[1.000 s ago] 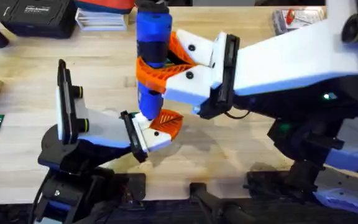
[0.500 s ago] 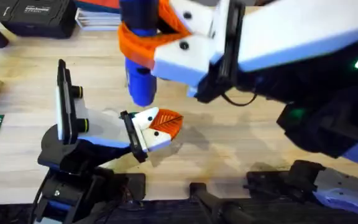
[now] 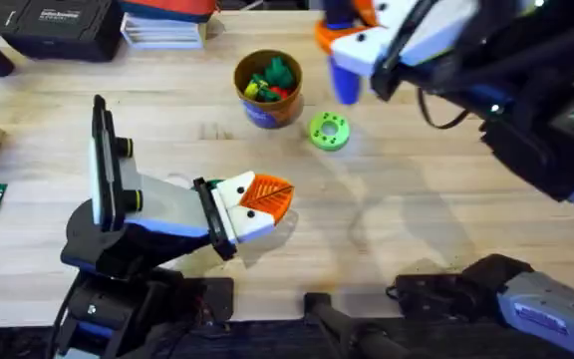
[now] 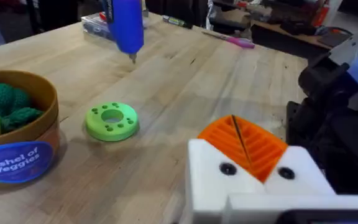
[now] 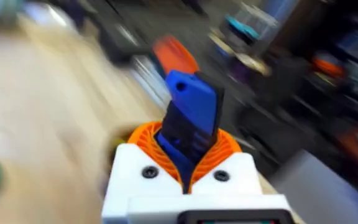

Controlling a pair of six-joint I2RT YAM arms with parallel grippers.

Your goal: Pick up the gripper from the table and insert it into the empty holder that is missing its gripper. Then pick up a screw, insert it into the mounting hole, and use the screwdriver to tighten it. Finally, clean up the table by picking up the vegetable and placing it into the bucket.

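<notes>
Screwdriver [image 3: 344, 60]: blue, carried upright in the right gripper [image 3: 352, 35], orange pads clamped on its body, dark bit pointing down. Shifted since half a second before from above the left gripper [image 3: 263, 199] to the far right part of the table [image 3: 407, 199], up and away. Seen from the left wrist view as a blue barrel [image 4: 123, 25] hanging clear above the wood, bit tip well off the surface. Seen from the right wrist view as a blue body [image 5: 191, 124] wedged between the orange pads [image 5: 229, 146].

Left gripper unmoved near the table's front, orange fingers [image 4: 244, 143] pressed together with only a thin seam between, holding nothing.

Uncovered by the right arm's retreat: a tan bucket [image 3: 267, 88] beyond the left gripper, labelled "Bushel of Veggies" in the left wrist view [image 4: 17, 143], with green, yellow and red toys inside. Also uncovered: a green round disc [image 3: 329, 131] with small holes, lying flat just beside the bucket, on the right-arm side, apart from it [image 4: 112, 121].

Dark case [image 3: 63, 25] at the table's far left edge, unchanged.
</notes>
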